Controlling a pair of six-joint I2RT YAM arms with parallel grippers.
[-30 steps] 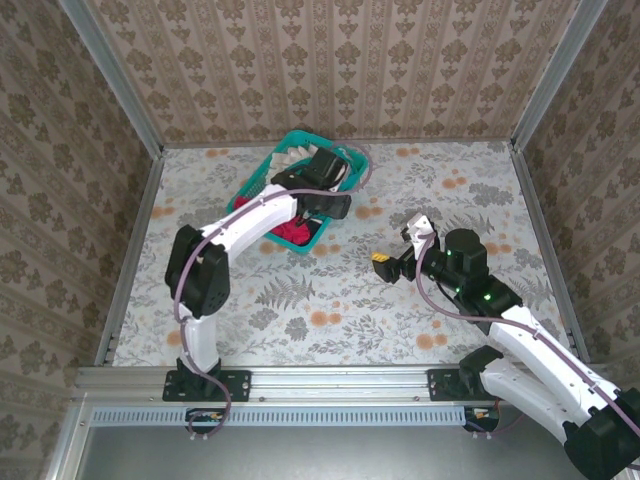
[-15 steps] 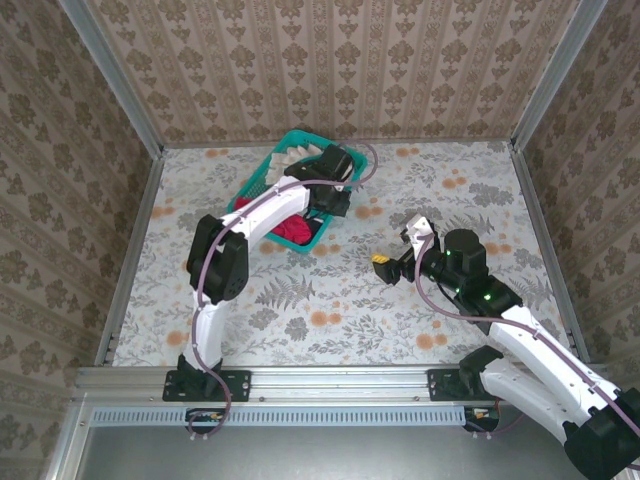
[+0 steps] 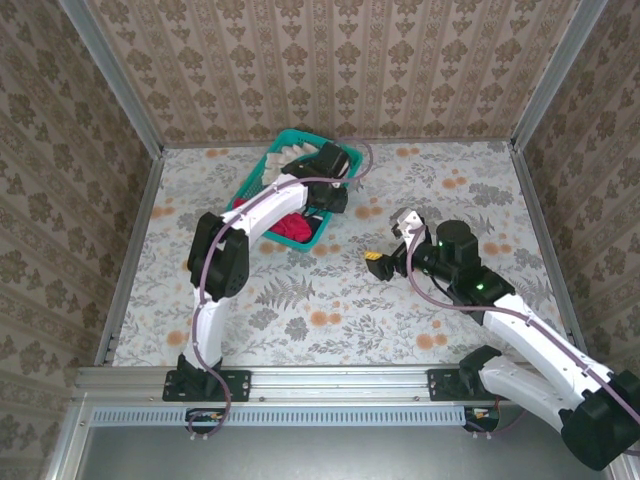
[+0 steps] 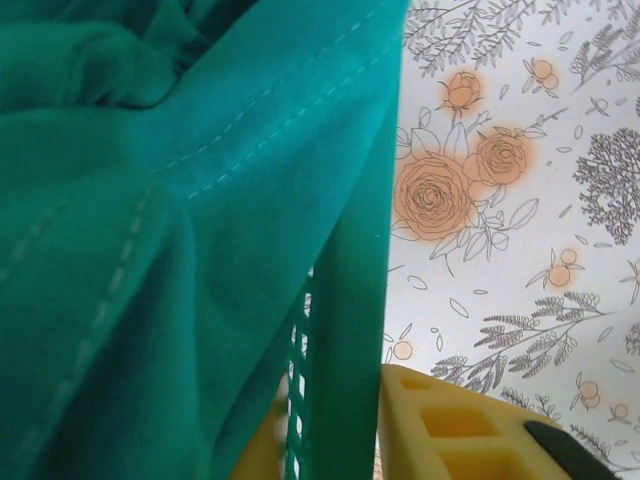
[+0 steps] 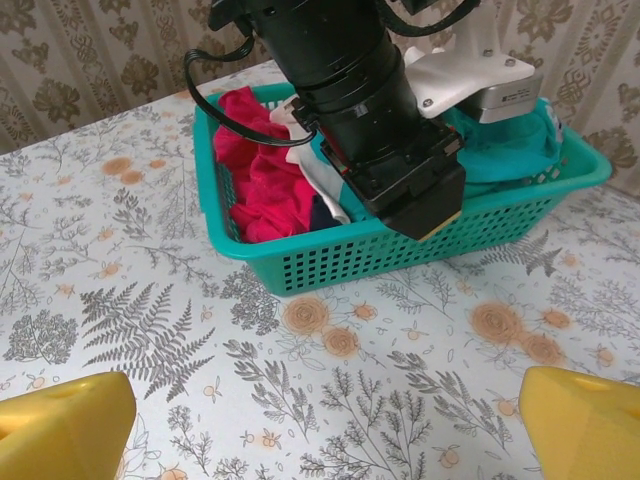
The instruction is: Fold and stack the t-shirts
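Top external: the teal plastic mesh basket point(image 3: 255, 183) stands on the floral-print surface point(image 3: 300, 310). A red cloth t-shirt point(image 3: 290, 230) is bunched at the basket's near end. The left tool point(image 3: 335, 197) is at the basket's right long wall. The right tool point(image 3: 383, 258) hovers off the basket's near-right corner, well apart from it, with its jaws spread wide and holding nothing. Bare surface lies on the near side of the basket, which I judge ample for spreading a shirt. Wallpapered walls point(image 3: 330, 70) close in behind and to either side of the basket.

Left wrist: the plain teal cloth t-shirt point(image 4: 150, 200), its stitched hem showing, drapes over the basket wall. One yellow finger point(image 4: 450, 430) sits outside the wall, and a sliver of the other shows beyond it. I cannot tell whether they are clamped on the cloth.

Right wrist: red, teal and a white cloth shirt point(image 5: 322, 185) are heaped inside the basket, none folded yet.

Handling (judgement): the shirts are light, limp and not fragile. They will sag and drag, and may snag on the mesh or tug the basket along. Best to take hold at a hem or shoulder seam, one layer only.
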